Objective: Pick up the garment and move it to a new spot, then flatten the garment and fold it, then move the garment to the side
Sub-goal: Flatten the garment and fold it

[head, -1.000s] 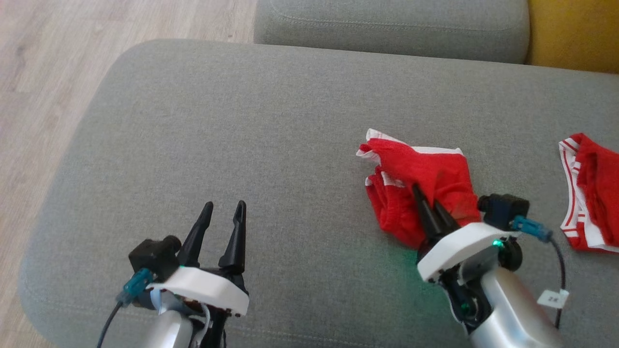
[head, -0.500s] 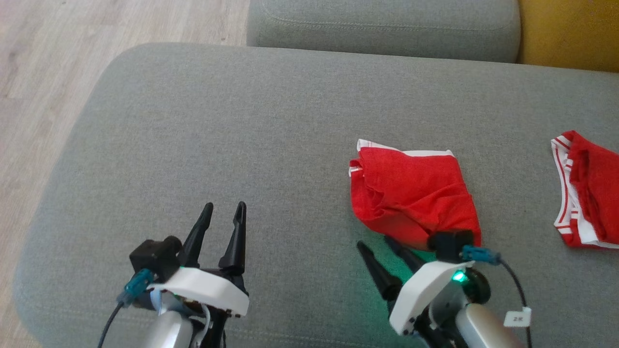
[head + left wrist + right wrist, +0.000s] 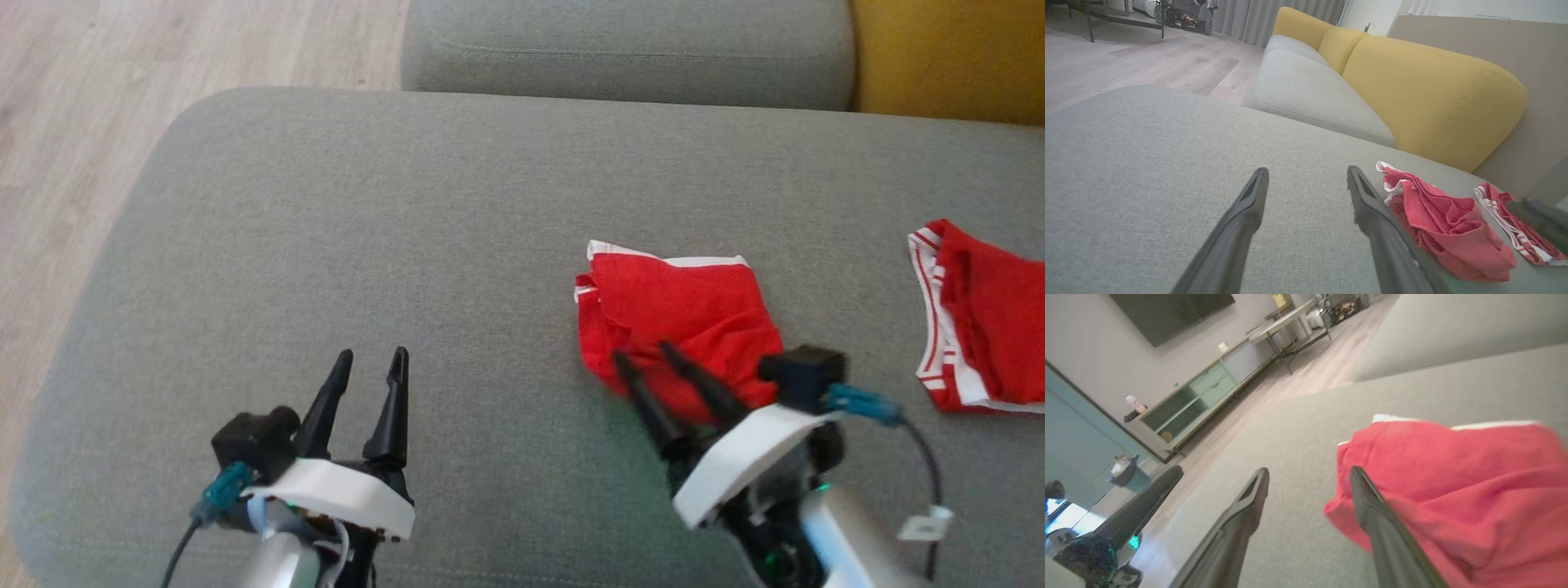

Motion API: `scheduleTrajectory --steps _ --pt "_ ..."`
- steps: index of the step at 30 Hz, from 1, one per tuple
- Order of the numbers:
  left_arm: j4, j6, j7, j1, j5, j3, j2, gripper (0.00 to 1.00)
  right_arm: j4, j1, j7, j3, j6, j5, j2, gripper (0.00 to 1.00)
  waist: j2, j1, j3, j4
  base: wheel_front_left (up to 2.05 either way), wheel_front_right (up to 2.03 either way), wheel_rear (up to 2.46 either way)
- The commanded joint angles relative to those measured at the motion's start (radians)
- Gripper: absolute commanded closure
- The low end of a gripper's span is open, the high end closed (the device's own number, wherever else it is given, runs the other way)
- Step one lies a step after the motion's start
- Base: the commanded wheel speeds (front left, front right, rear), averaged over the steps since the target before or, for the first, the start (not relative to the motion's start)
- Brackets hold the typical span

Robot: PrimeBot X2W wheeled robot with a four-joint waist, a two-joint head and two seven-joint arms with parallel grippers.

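Grey cushion [image 3: 326,245], bearing a crumpled red garment [image 3: 678,302] right of centre and, well apart at the right edge, a second garment [image 3: 988,327], red with white trim.

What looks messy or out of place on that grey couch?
The red garment by the open right gripper lies crumpled on the grey cushion, folds bunched and white trim askew rather than flat. A second red garment sits rumpled farther to the robot's right. Nothing looks torn or spilled.
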Motion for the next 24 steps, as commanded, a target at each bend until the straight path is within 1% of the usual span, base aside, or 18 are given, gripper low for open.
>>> scheduleTrajectory --steps 1,5,7,10,11,12,15,20,24 --pt "-0.044 0.004 -0.012 -0.024 0.004 0.045 0.002 0.0 -0.059 -0.01 -0.029 -0.012 0.002 -0.022 -0.014 0.0 0.0 0.0 -0.004 -0.013 0.0 0.0 0.0" --pt "-0.073 0.001 -0.012 -0.021 -0.004 0.055 0.002 0.0 -0.106 -0.003 -0.087 -0.099 0.002 -0.096 -0.028 0.0 0.0 0.0 -0.006 -0.039 0.0 0.0 0.0" --pt "-0.089 -0.001 -0.012 -0.02 -0.007 0.059 0.002 0.0 -0.122 0.0 -0.12 -0.142 0.002 -0.153 -0.036 0.0 0.0 0.0 -0.006 -0.053 0.0 0.0 0.0" --pt "-0.113 -0.006 -0.012 -0.021 -0.009 0.063 0.002 0.0 -0.132 0.012 -0.172 -0.212 0.002 -0.243 -0.034 0.0 0.0 0.0 -0.007 -0.074 0.0 0.0 0.0" --pt "-0.113 -0.006 -0.012 -0.021 -0.009 0.063 0.002 0.0 -0.132 0.012 -0.172 -0.212 0.002 -0.243 -0.034 0.0 0.0 0.0 -0.007 -0.074 0.0 0.0 0.0" --pt "-0.126 -0.006 -0.012 -0.022 -0.009 0.067 0.002 0.0 -0.133 0.024 -0.204 -0.25 0.002 -0.308 -0.029 0.0 0.0 0.0 -0.006 -0.089 0.0 0.0 0.0" --pt "-0.14 -0.005 -0.012 -0.022 -0.006 0.073 0.002 0.0 -0.13 0.045 -0.252 -0.307 0.002 -0.372 -0.009 0.0 0.0 0.0 -0.003 -0.108 0.0 0.0 0.0" --pt "-0.135 -0.006 -0.012 -0.014 0.006 0.074 0.002 0.0 -0.11 0.078 -0.322 -0.37 0.002 -0.434 0.015 0.0 0.0 0.0 -0.001 -0.131 0.0 0.0 0.0" --pt "-0.12 -0.006 -0.012 0.004 0.02 0.073 0.002 0.0 -0.09 0.094 -0.353 -0.381 0.002 -0.457 0.022 0.0 0.0 0.0 -0.001 -0.142 0.0 0.0 0.0"
